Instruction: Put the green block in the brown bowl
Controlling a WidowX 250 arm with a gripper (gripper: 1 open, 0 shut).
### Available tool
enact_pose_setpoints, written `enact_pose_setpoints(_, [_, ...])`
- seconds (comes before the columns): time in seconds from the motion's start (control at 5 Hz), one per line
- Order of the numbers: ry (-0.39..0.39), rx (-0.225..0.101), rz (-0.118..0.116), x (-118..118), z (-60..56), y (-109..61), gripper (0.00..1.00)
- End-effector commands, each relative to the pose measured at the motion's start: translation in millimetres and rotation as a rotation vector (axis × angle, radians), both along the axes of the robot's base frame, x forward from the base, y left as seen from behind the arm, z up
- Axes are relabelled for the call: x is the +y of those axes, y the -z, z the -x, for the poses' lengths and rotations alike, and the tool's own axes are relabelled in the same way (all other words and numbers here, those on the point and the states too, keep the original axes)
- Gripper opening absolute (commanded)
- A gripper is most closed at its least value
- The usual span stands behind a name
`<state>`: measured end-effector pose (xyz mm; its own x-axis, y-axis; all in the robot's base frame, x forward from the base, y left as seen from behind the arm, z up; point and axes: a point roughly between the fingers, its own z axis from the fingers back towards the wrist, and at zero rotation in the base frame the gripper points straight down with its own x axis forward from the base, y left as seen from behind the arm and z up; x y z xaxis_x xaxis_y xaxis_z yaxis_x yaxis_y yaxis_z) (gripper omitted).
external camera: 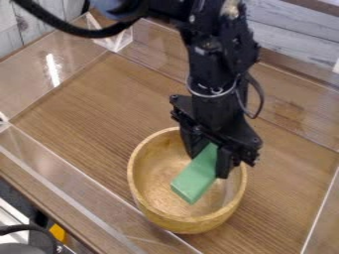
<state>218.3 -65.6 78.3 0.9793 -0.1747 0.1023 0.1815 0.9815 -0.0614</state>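
Observation:
The green block hangs tilted over the inside of the brown bowl, its lower end close to the bowl's floor. My gripper is shut on the block's upper end, its black fingers reaching down just inside the bowl's far rim. The black arm rises from there toward the top of the view. I cannot tell whether the block's lower corner touches the bowl.
The bowl stands on a wooden tabletop enclosed by clear acrylic walls along the front and left. A clear stand sits at the back left. The table's front edge runs across the lower left.

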Motion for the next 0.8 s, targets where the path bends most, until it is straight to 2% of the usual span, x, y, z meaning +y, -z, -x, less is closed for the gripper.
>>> enact_pose_setpoints(0.0, [-0.041,-0.019,-0.002,0,8.0,-6.3,0.00])
enact_pose_setpoints(0.2, [-0.078,-0.020,-0.007,-2,17.3,-8.3,0.00])
enact_pose_setpoints(0.4, [-0.093,-0.015,-0.009,0,17.5,4.9,0.00])
enact_pose_setpoints(0.6, [-0.112,-0.007,-0.006,2,17.3,17.7,1.00])
